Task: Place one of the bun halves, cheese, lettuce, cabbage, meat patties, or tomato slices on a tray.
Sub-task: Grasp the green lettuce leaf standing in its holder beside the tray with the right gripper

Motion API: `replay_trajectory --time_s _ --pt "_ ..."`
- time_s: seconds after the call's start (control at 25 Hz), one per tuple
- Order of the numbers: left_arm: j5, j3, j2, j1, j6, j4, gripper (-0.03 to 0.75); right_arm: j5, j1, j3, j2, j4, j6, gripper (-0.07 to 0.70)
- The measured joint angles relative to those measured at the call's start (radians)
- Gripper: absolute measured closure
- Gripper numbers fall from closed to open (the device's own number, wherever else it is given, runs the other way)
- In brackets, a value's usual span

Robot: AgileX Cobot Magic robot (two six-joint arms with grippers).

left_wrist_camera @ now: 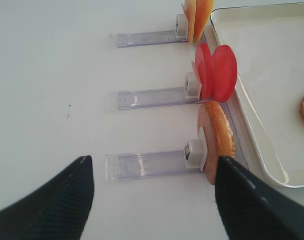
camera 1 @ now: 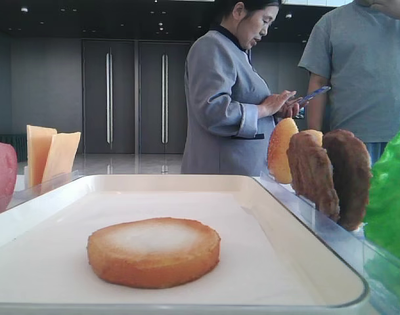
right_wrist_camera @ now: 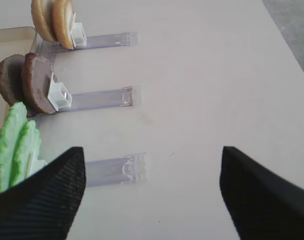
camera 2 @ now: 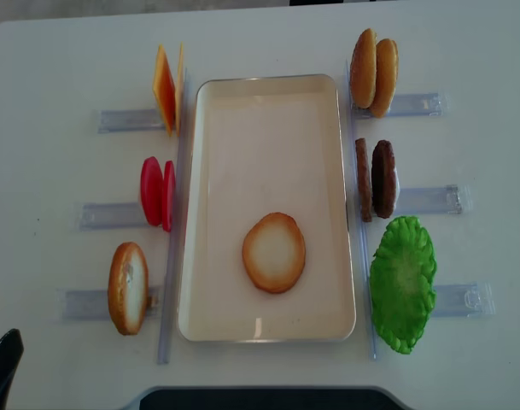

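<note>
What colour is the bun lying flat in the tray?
The bun half is golden-brown at the rim with a pale whitish face, clearest in the exterior view.

No lettering, label, brand mark, number or sign can be read in any of the views. The shallow cream-white rectangular tray, the clear plastic holders and the plain white worktop carry no print, and the phone screen held behind shows nothing legible.

Bright-green lettuce, dark brown patties, cream-white tray.
</note>
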Motion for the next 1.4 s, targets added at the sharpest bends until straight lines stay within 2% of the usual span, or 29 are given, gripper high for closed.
replay_trajectory --time_s 1.4 --pt "0.000 0.000 0.000 0.000 0.000 -0.001 0.140 0.000 0.000 0.000 0.000 0.000 0.000 0.103"
